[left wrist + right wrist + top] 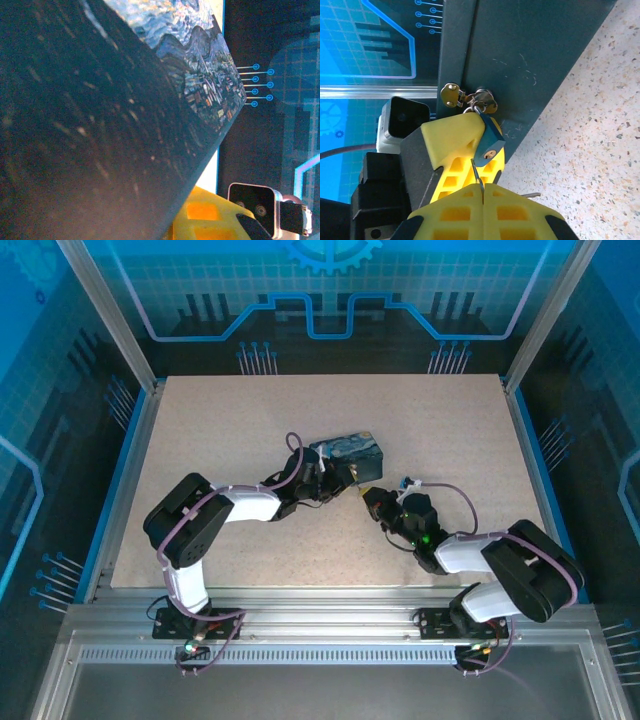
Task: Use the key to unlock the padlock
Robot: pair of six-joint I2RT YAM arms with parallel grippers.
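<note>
Right gripper (482,196) clenching key (477,176), blade poking out past fingertips. Padlock (488,139) hanging off hasp on box (530,60) front wall, keyhole facing key. Key tip sitting just beside keyhole, not yet entering (blade axis looking slightly off to one side). Left gripper (336,478) appearing to brace padlock; jaws nearly closed. Right arm nearer for insertion.

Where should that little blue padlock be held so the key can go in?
Probably the padlock by its flat body, pinched across the broad faces from the side. It hangs from the hasp on the box with its keyhole end pointing at the key, so that end should stay uncovered.
</note>
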